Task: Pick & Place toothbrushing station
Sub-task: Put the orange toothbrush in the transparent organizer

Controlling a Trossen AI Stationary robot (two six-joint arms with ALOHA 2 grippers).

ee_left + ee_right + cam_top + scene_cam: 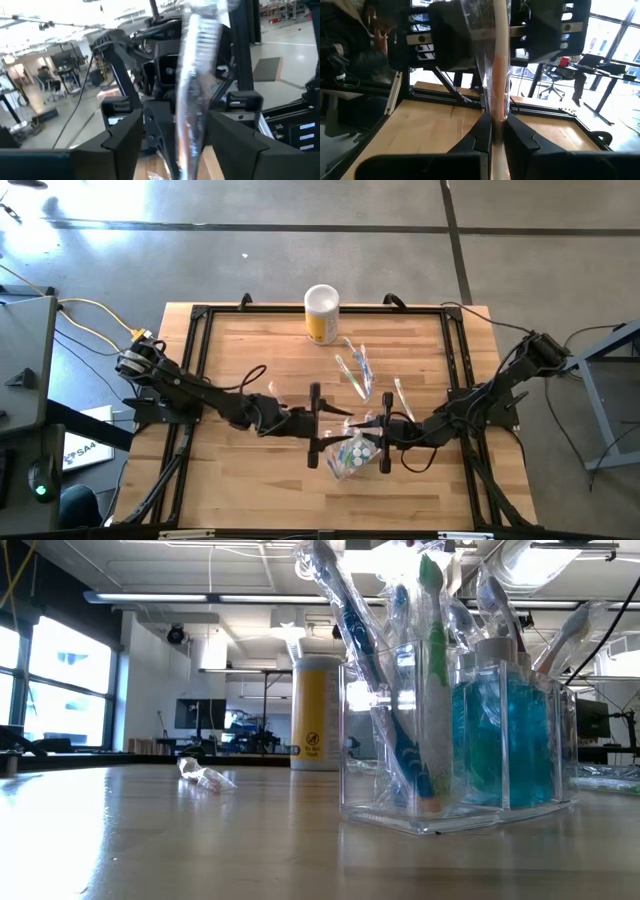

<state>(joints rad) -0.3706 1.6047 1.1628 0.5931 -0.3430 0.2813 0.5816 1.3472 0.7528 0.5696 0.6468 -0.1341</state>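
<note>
A clear plastic holder stands on the table's near middle. It holds several wrapped toothbrushes and teal tubes. My right gripper is just right of it in the high view, shut on a wrapped toothbrush. My left gripper is just left of the holder, open. The bristle head of that brush stands between its fingers, and I cannot tell that they touch it. More wrapped toothbrushes lie loose on the table farther back. My right gripper pinches the wrapped toothbrush's white and orange handle between its two fingers, through the clear wrapper. The brush runs on past the fingertips, in line with the fingers, toward my left gripper.
A yellow and white canister stands at the far middle of the table. Another wrapped brush lies near my right arm. A small clear wrapper lies on the wood. A black frame rims the table.
</note>
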